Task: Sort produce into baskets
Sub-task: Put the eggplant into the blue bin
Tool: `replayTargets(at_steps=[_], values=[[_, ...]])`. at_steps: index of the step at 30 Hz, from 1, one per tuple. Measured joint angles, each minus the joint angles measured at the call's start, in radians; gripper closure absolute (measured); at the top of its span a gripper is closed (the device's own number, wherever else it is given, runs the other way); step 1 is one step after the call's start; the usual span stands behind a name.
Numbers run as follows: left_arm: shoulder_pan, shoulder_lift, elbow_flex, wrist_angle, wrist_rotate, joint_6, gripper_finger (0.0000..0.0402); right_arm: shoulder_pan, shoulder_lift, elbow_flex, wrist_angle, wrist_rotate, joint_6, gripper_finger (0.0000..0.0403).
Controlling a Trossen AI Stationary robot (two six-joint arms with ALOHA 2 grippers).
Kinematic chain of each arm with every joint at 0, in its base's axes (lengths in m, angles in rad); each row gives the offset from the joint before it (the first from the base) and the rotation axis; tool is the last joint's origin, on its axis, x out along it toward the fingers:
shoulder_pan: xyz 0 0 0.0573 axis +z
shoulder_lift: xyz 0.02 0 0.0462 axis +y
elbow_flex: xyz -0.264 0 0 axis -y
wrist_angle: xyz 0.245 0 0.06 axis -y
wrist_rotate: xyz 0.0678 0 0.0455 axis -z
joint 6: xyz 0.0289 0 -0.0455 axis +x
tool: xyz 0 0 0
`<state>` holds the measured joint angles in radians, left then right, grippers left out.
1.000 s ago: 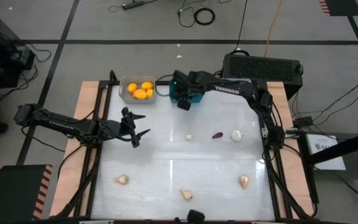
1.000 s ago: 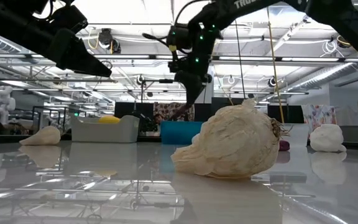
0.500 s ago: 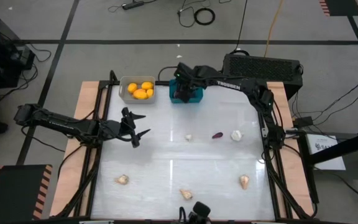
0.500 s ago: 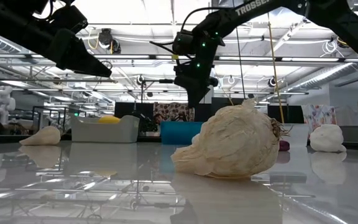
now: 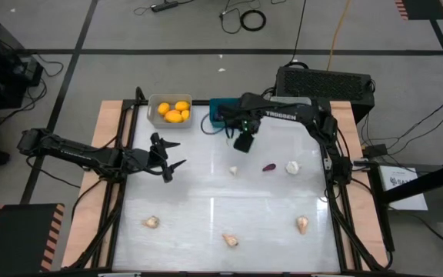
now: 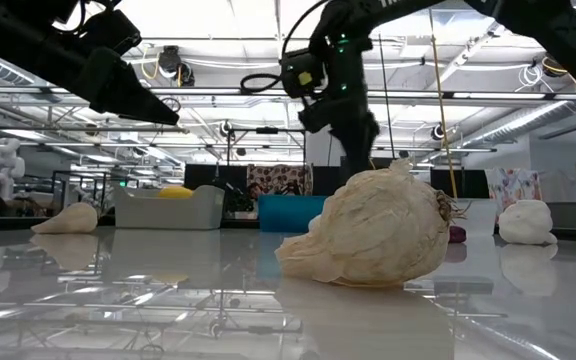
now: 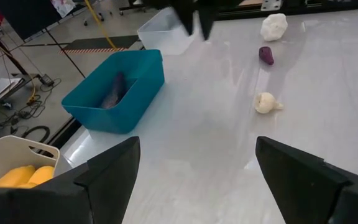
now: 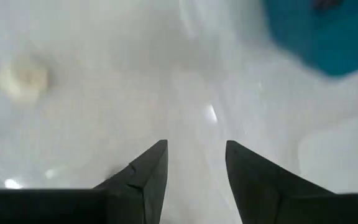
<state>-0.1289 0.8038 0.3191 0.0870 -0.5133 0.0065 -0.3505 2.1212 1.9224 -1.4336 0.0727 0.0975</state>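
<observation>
Surface [image 5: 206,196] of glossy white panel, largest thing in sight and carrying all the rest. Along its far edge, three small rectangular plastic bins in a row, presumably set there to leave the middle free for reaching. At the left end, light grey basket [image 5: 152,114] loaded with yellow-orange oval fruits [image 5: 174,112], one kind only, so apparently finished. Next to it, teal blue basket [image 5: 215,108] with one dark purple eggplant-like piece [image 7: 114,92] lying inside. Beyond the teal one, translucent white basket [image 7: 160,31], contents not readable, probably meant for the bulbs. Right tool [image 5: 241,145] hanging over bare surface just in front of the teal blue basket, fingers [image 8: 148,168] parted to a middling gap with nothing between them; looks free for another pick. Left tool [image 5: 171,168] held above the left side of the surface, spread wide and empty, waiting clear of the right arm's reach. Loose and unsorted: second dark purple eggplant-like piece [image 5: 269,166] right of centre, just beside the largest pale beige garlic-like bulb [image 5: 292,167]; smaller bulb [image 5: 233,170] near the middle; along the near side, well apart, one bulb [image 5: 152,222] at left, another bulb [image 5: 230,240] in the middle, last bulb [image 5: 302,224] at right. Likely next: the loose purple piece, close to the right tool and matched to the teal blue basket.
</observation>
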Motion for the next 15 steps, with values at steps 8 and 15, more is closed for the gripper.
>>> replayTargets(at_steps=[8,15], values=[[0.000,0.000,0.000,-0.001,0.014,-0.028,0.0075,0.115,-0.039,-0.096,-0.091,-0.004,-0.045,0.0249],[-0.003,0.000,0.000,-0.060,0.047,-0.103,0.0075,0.181,-0.183,-0.391,0.088,-0.084,-0.086,0.0249]])
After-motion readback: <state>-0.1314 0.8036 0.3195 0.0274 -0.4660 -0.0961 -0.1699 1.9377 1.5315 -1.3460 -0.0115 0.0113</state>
